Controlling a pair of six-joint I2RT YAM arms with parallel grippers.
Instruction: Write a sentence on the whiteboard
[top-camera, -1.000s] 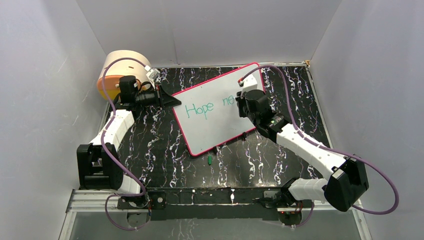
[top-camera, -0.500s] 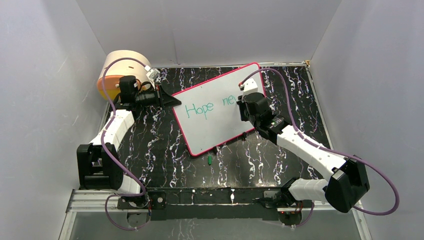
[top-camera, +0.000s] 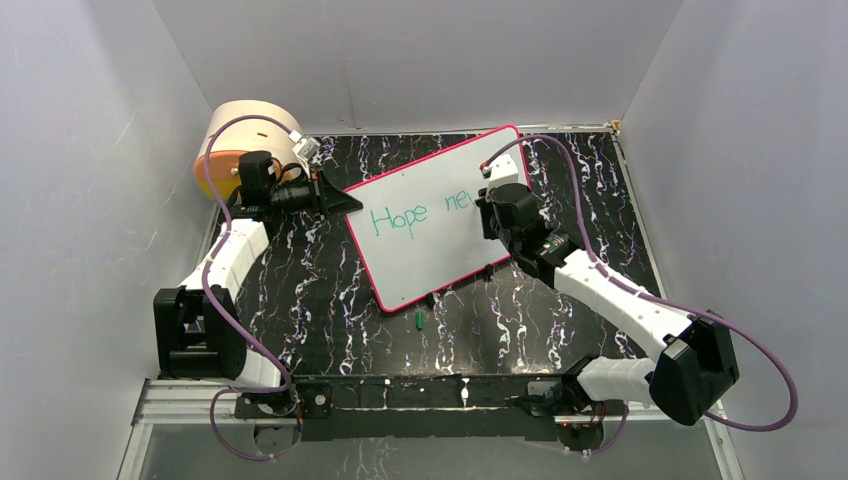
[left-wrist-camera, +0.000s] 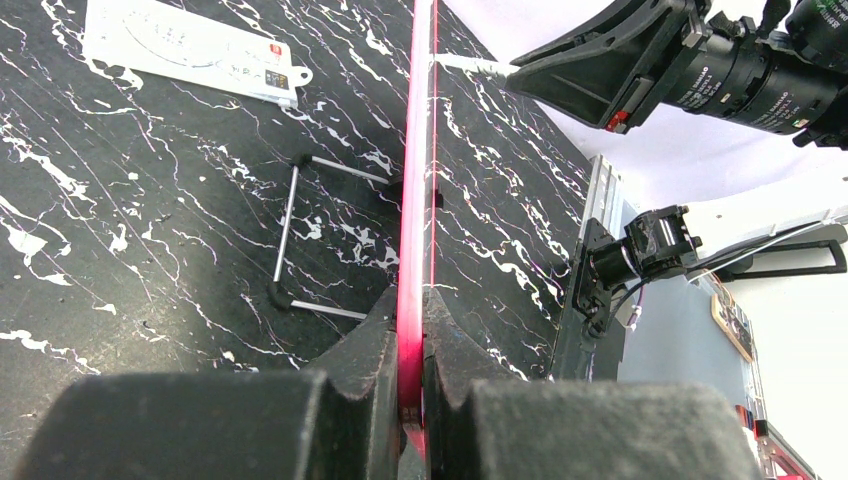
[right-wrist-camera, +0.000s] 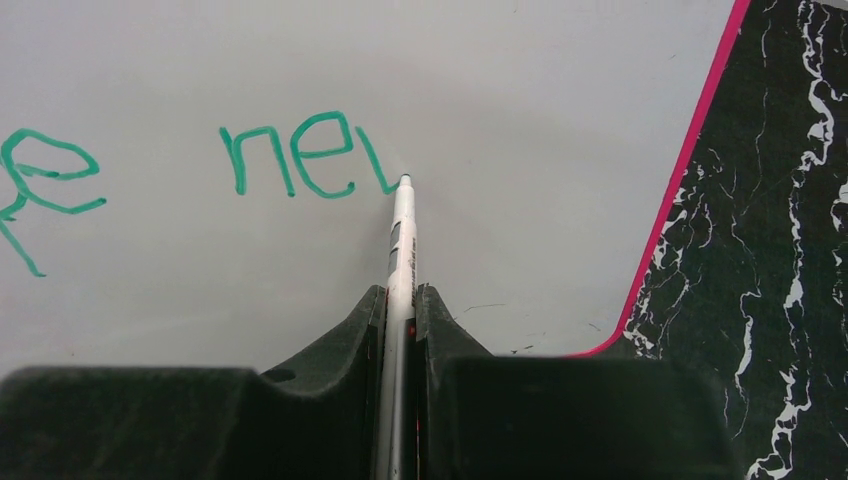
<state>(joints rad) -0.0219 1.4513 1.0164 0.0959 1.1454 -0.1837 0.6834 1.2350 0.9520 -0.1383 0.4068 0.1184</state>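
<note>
The right jaws are clenched on a white pen (right-wrist-camera: 402, 240), its tip pressed to the whiteboard (top-camera: 430, 250) at the foot of a fresh downstroke; the left jaws are clenched on the board's pink-red rim at its left corner, so that the board is held propped at a tilt over the desk (top-camera: 330, 280), towards its far middle.

Of the sentence (top-camera: 418, 212), "Hope" is finished in teal-green; beside it "n", "e" and one slanted stroke of a third letter are written; no full stop is seen. By judgement under half is done: the second word is to be completed and any further words added, with room left below.

Counted: one whiteboard; one pen; one green cap (top-camera: 420, 320) lying on the desk just below the board; one small printed card (left-wrist-camera: 190, 50); one wire stand (left-wrist-camera: 300, 235); one cream drum (top-camera: 250, 125) at the far left; two arms.
</note>
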